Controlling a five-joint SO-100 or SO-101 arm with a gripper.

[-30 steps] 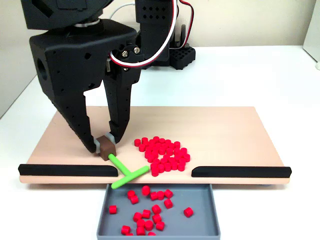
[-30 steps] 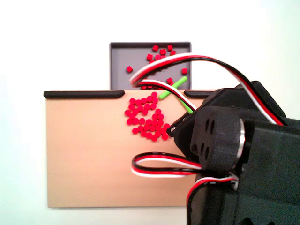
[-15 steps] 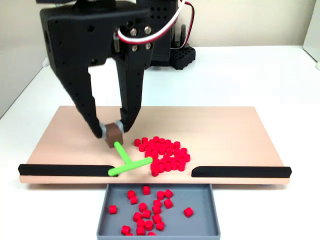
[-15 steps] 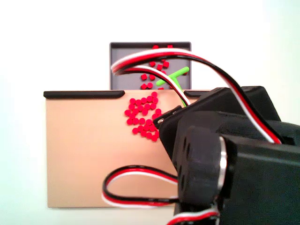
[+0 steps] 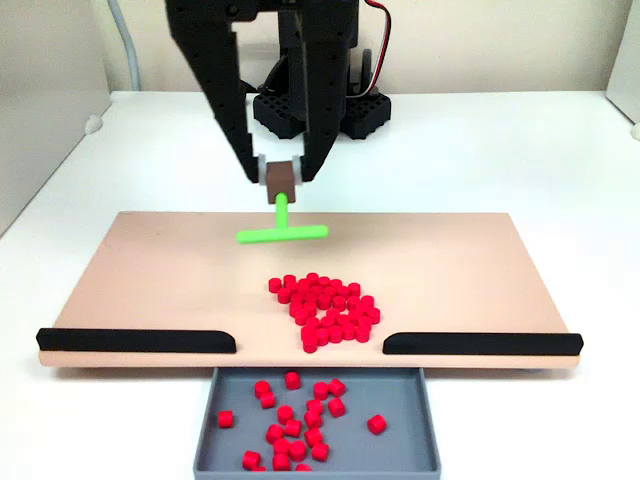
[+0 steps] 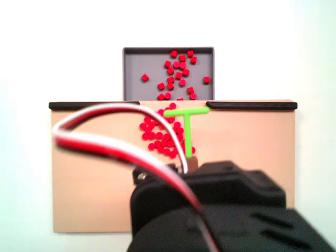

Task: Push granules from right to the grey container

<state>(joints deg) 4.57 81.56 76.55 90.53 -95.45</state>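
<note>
My gripper [image 5: 283, 178] pinches the brown block of a green T-shaped pusher [image 5: 282, 230], raised behind the granules [image 5: 325, 309]. They lie on the tan board [image 5: 150, 275] between me and the grey container [image 5: 425, 410]; the crossbar runs parallel to the board's front edge
</note>
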